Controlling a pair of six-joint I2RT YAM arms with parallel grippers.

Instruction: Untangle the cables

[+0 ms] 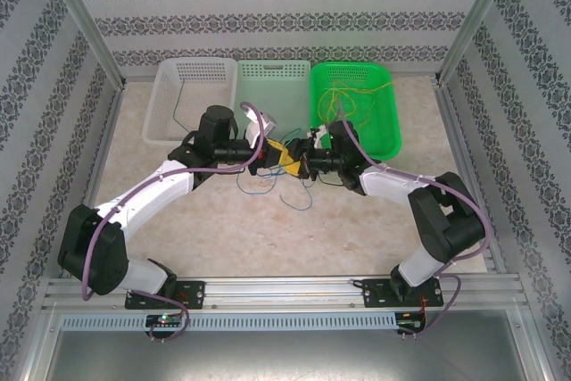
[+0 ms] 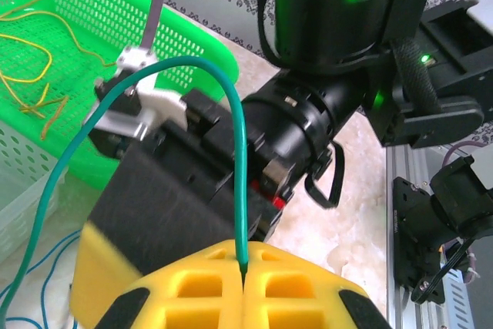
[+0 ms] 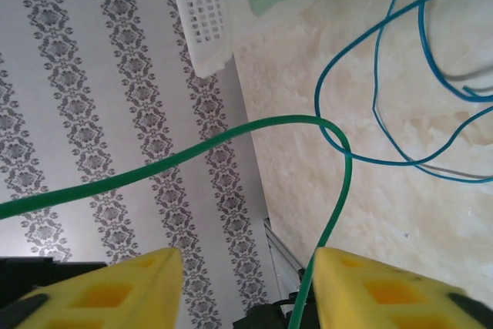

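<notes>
Loops of blue cables lie loose on the surface under my two wrists. My left fingers are pressed together, pinching the green cable, which rises from their seam in a tall arch. That cable sweeps on between my right fingers, which stand spread, and drops just beside the inner face of one; whether it touches there I cannot tell. It crosses one blue loop. Yellow cables curl inside the green basket at the far right.

Green basket and white basket wall the far side; blue cables litter the otherwise open table.
</notes>
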